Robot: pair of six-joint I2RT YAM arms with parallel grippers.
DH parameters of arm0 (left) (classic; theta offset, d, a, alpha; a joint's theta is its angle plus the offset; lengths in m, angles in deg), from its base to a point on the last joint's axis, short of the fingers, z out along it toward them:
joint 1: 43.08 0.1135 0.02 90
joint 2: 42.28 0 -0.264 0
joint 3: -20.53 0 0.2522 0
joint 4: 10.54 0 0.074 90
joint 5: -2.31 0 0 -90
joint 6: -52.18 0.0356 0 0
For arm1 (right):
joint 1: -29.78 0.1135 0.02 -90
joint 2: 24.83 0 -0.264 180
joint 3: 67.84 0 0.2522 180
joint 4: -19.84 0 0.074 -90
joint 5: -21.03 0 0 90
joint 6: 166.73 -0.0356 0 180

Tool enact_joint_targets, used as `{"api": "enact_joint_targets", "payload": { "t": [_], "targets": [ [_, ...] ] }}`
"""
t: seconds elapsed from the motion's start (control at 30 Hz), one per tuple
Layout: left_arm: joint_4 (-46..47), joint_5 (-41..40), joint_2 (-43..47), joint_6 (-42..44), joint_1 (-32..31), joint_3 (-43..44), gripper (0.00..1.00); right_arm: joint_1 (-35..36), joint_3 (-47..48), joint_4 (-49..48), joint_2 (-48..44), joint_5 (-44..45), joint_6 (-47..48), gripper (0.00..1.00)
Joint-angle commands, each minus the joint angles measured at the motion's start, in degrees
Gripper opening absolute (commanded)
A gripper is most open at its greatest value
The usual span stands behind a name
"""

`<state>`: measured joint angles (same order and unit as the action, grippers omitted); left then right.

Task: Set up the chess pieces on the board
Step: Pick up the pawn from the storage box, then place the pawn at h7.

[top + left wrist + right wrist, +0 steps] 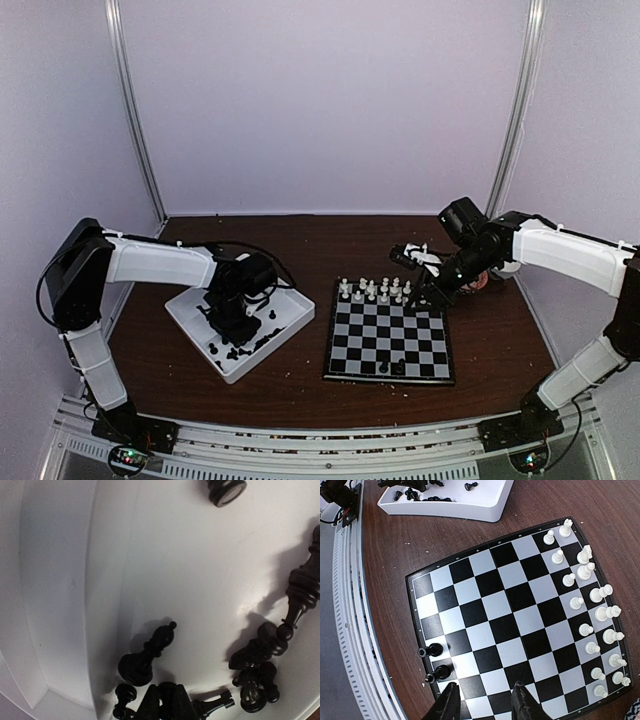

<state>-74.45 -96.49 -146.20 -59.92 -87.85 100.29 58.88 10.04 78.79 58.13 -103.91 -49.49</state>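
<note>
Left hand: low in the white tray among black chess pieces; cannot tell its grip.
Right hand: spread, empty, above the board.
Board: two black chess pieces on it.

Tiny black plastic chess pieces: most lie toppled in white plastic tray | two black pieces stand on edge squares of flat square black-and-silver checked chessboard

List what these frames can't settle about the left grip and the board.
- left gripper: left wrist view, tips just above the bottom edge, merging with black chess pieces; pinch unclear.
- Top view: its own wrist covers it above the tray.
- board: right wrist view, bottom squares behind right gripper.
</note>
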Motion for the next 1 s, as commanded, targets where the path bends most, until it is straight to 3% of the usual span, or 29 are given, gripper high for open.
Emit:
{"api": "enact_joint_targets", "payload": {
  "t": [0.0, 0.2, 0.47, 0.67, 0.97],
  "targets": [
    [-1.4, 0.0, 1.4, 0.0, 0.1, 0.4, 0.03, -0.4, -0.6, 0.2, 0.5, -0.5, 0.5, 0.36],
    [-6.7, 0.0, 4.4, 3.3, -3.5, 9.8, 0.02, -0.5, -0.5, 0.2, 0.5, 0.0, 0.7, 0.35],
    [-8.3, 5.1, -3.2, 10.9, -12.5, 26.8, 0.02, -4.7, 0.1, -1.3, 0.0, 5.7, -1.8, 0.33],
    [-8.2, 6.6, -10.4, 17.3, -14.9, 34.3, 0.02, -9.9, -0.2, -2.5, -0.4, 7.3, -3.5, 0.33],
    [-9.5, 6.7, -18.4, 22.4, -17.8, 40.0, 0.02, -11.1, -0.6, -2.8, -0.6, 7.4, -3.3, 0.33]
  ]
}}
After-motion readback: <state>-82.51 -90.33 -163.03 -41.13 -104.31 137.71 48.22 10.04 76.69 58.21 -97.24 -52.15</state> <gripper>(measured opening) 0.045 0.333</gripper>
